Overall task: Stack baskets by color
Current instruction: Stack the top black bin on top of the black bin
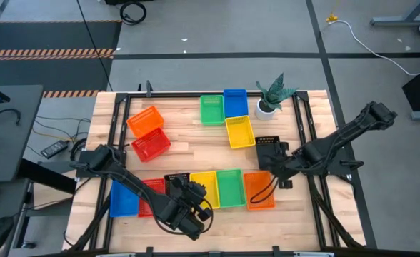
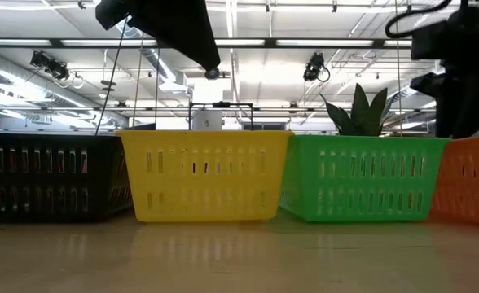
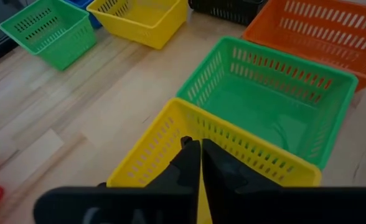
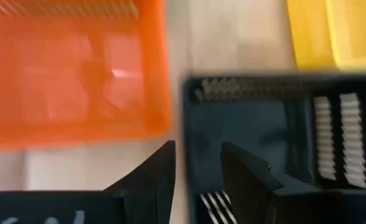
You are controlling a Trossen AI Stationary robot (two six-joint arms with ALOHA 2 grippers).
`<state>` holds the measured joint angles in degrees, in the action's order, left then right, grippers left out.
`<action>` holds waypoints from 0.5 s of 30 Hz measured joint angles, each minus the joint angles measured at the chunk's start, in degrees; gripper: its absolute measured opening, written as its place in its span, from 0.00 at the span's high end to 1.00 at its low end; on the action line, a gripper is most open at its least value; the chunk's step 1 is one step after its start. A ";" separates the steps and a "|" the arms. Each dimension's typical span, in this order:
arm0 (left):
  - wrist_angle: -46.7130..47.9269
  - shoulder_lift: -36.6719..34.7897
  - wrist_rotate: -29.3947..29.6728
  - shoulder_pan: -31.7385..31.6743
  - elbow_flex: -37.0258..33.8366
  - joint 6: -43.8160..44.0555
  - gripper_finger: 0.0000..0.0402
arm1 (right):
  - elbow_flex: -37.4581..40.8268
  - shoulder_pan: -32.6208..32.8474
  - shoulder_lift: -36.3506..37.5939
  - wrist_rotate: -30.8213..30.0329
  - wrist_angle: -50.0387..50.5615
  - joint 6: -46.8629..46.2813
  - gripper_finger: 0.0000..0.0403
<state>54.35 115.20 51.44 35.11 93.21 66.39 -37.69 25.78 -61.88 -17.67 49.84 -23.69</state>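
Left gripper (image 3: pixel 200 155) above rim of first basket (image 3: pixel 147 152). Second basket (image 3: pixel 270 99) touching first, just ahead of gripper. Third basket (image 3: pixel 320 31) beyond second. Right gripper (image 4: pixel 198 162) astride wall of fourth basket (image 4: pixel 276 124); third basket just beside gripper, apart from fourth.

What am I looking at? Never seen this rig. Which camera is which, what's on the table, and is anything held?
Two dark robot arms with two-finger claws work at a wooden table. One picture looks straight down, one sits at tabletop level, and one camera rides on each wrist. On the table lie small plastic mesh baskets in blue, red, black, yellow, green and orange, plus a potted green plant. The left claw is closed over the front yellow mesh basket; whether it pinches the rim is unclear. The right claw is open, straddling a wall of the black mesh basket.
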 joint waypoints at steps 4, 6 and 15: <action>-0.15 0.00 0.00 0.00 0.00 -0.07 0.94 | 0.42 -0.57 -0.97 1.87 2.58 -0.14 0.67; -0.20 0.00 0.00 0.00 0.00 -0.17 0.95 | 0.39 -0.52 -2.22 3.81 1.42 0.99 0.67; -0.63 0.02 0.00 0.00 0.00 -0.17 0.97 | 0.42 -1.07 -12.59 1.53 2.55 -0.10 0.69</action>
<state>53.71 115.21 51.44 35.11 93.21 66.22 -37.28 24.71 -74.46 -16.14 52.40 -23.79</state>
